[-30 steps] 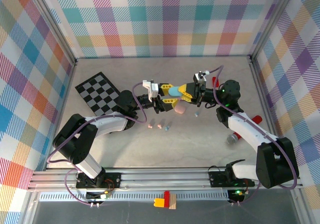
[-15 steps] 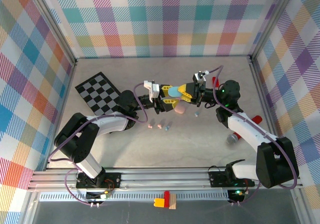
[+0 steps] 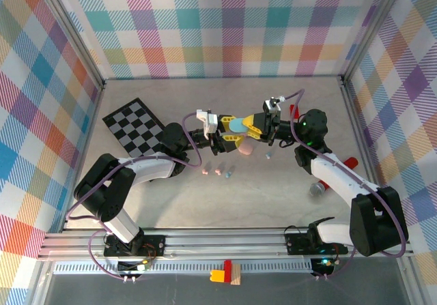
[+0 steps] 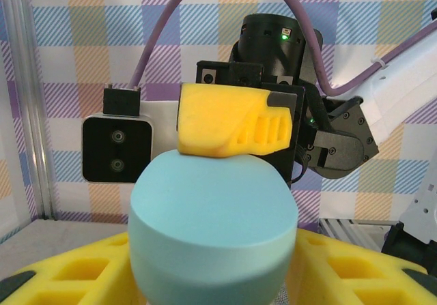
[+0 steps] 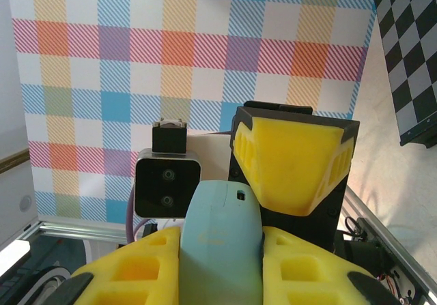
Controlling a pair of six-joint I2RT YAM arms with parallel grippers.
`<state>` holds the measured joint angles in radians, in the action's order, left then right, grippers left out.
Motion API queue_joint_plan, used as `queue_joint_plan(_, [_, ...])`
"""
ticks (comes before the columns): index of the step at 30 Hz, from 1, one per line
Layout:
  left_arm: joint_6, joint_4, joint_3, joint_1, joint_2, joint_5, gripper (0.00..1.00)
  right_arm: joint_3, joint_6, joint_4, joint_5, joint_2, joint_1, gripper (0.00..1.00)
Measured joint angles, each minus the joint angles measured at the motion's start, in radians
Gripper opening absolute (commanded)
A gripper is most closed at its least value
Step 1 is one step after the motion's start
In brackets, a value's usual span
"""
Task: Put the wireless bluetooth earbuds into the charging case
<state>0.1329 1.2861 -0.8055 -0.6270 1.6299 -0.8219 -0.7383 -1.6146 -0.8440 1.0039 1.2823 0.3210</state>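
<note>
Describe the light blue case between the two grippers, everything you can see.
The light blue case is a smooth, matte, pebble-shaped plastic oval with one small dark mark; it looks shut. It hangs above the table, clamped by the right gripper's yellow fingers, with the left gripper's still open around it.

The left gripper (image 3: 231, 130) now sits a shade lower than a second ago, no nearer the right gripper (image 3: 249, 126). Its wrist camera (image 3: 206, 119) has sunk along with it. The light blue case (image 3: 239, 123), clamped between the fingers of the right gripper, has stayed where it was.
</note>
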Motion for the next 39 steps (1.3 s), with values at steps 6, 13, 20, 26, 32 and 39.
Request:
queue_joint_plan(6, [0.010,0.000,-0.008,0.000,0.000,0.000,0.48,0.000,0.008,0.025,0.000,0.000,0.000,0.00])
queue_joint_plan(13, [0.010,0.001,-0.010,0.000,0.000,-0.001,0.51,0.000,-0.002,0.008,0.000,0.001,0.000,0.00])
queue_joint_plan(20, [0.010,0.000,-0.010,0.000,0.000,-0.004,0.48,0.005,-0.026,-0.031,-0.007,0.009,0.000,0.00])
queue_joint_plan(26, [0.010,0.000,-0.010,0.000,0.000,-0.003,0.44,0.006,-0.023,-0.030,-0.006,0.009,0.000,0.00])
queue_joint_plan(32, [0.011,-0.002,-0.010,0.000,0.000,-0.003,0.34,0.005,-0.022,-0.030,-0.007,0.009,0.000,0.03])
queue_joint_plan(39, [0.010,-0.007,-0.010,0.000,0.000,-0.012,0.34,0.006,0.024,0.022,-0.011,-0.003,0.000,0.63])
